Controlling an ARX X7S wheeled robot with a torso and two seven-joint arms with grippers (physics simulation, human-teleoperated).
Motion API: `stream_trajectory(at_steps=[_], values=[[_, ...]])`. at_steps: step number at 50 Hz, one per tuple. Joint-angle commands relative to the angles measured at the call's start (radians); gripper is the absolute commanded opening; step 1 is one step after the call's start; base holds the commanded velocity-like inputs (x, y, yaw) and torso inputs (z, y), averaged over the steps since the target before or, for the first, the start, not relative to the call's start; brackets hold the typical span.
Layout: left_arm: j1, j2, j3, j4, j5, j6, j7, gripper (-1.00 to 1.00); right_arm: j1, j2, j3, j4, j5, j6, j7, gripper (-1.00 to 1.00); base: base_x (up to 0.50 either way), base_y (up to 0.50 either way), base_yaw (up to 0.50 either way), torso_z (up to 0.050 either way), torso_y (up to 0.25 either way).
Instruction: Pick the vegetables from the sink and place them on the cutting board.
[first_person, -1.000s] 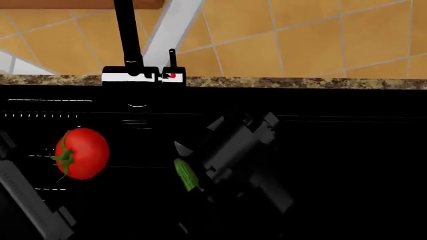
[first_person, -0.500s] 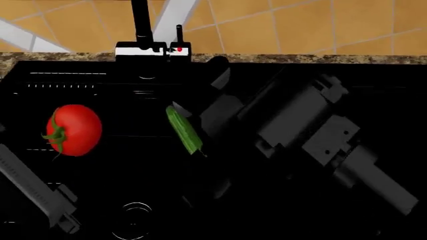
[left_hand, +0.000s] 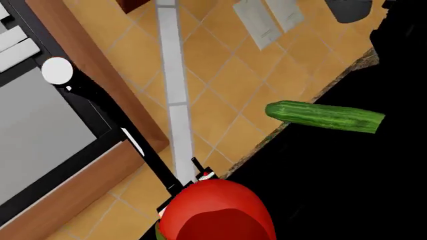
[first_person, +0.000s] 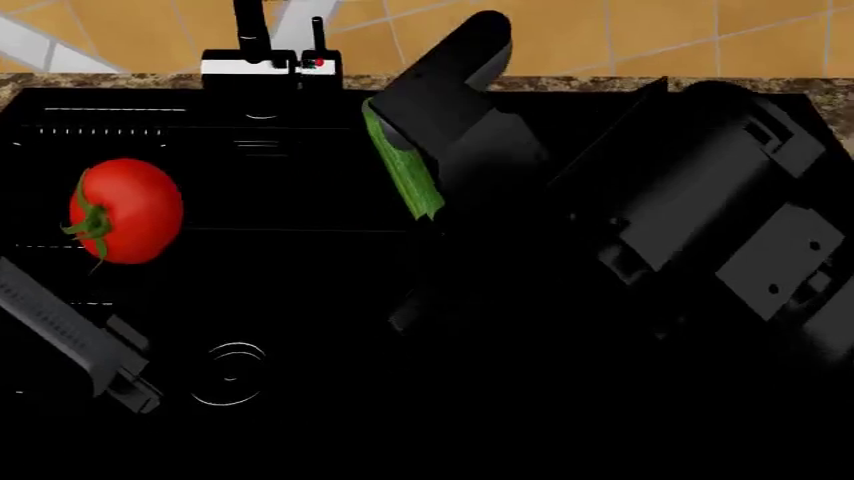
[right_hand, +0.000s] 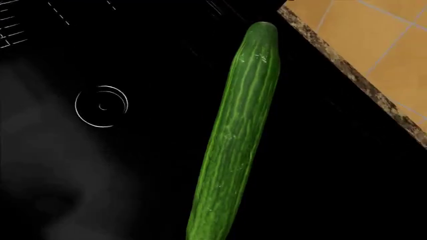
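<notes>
The red tomato (first_person: 127, 210) is held by my left gripper above the black sink (first_person: 267, 290) at the left. It fills the near part of the left wrist view (left_hand: 217, 212). My right gripper (first_person: 434, 160) is shut on the dark-green cucumber (first_person: 404, 170) and holds it above the basin near the back rim. The cucumber shows lengthwise in the right wrist view (right_hand: 233, 140) and in the left wrist view (left_hand: 325, 116). My left arm (first_person: 67, 340) lies low at the left, below the tomato; its jaws are lost against the black basin. The cutting board is out of view.
The black faucet (first_person: 254, 50) with a red dot stands at the back rim. The drain ring (first_person: 230, 373) is in the basin floor. A granite counter edge (first_person: 574, 85) and orange tiled wall run behind. My bulky right arm (first_person: 707, 230) covers the basin's right half.
My right arm has risen with the cucumber toward the sink's back rim. The head view has shifted, showing more basin and the drain. The tomato has stayed in my left gripper.
</notes>
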Motion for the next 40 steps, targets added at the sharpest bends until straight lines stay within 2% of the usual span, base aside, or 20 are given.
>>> stream_trajectory(at_steps=[1, 12, 40], values=[[-0.011, 0.028, -0.044, -0.014, -0.054, -0.013, -0.039, -1.00, 0.013, 0.051, 0.054, -0.072, 0.015, 0.013, 0.090, -1.00, 0.00, -0.50, 0.00, 0.000, 0.000], [-0.040, 0.038, -0.043, 0.039, -0.071, -0.057, -0.048, -1.00, 0.013, 0.112, 0.119, -0.162, 0.097, 0.076, 0.195, -1.00, 0.00, -0.50, 0.00, 0.000, 0.000], [-0.077, 0.076, -0.010, 0.034, -0.074, -0.125, -0.071, -1.00, -0.015, 0.196, 0.187, -0.238, 0.203, 0.131, 0.327, -1.00, 0.00, -0.50, 0.00, 0.000, 0.000]])
